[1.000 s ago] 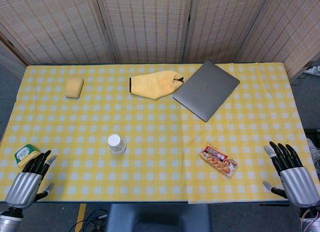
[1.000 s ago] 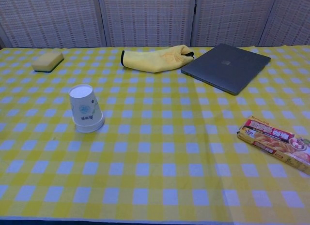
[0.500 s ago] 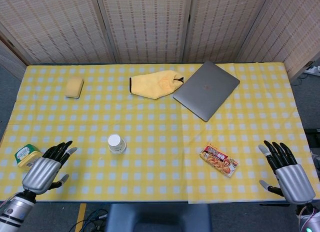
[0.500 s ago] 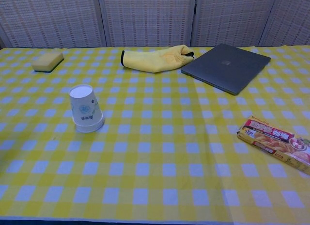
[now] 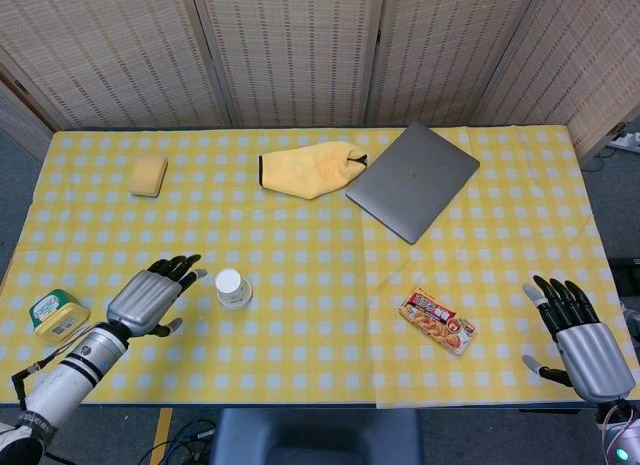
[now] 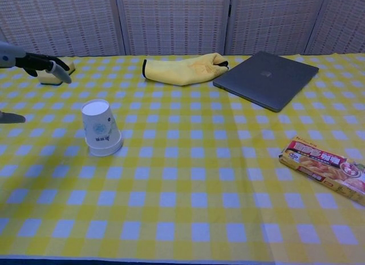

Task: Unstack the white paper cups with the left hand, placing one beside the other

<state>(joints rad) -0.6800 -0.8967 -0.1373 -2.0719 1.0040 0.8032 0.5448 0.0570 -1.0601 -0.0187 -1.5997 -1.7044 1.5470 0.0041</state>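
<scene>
Head view: my left hand is over the yellow checked cloth, fingers apart and stretched toward the cups, holding nothing. Its fingertips are near the cups but not touching them. The cups stand upside down as one stack, left of the table's middle. A green tub sits near the left edge, just beside my left forearm. My right hand is at the far right edge, fingers spread, holding nothing. A snack box lies between it and the cups. Toward the back lie a sponge, a yellow towel and a closed laptop, the towel's end touching or just beside the laptop.

Chest view: only my left fingers show, at the left edge, above and left of the cups, well short of them. They cross in front of the sponge. The towel and laptop lie at the back, the box at the right. My right hand is out of this view.
</scene>
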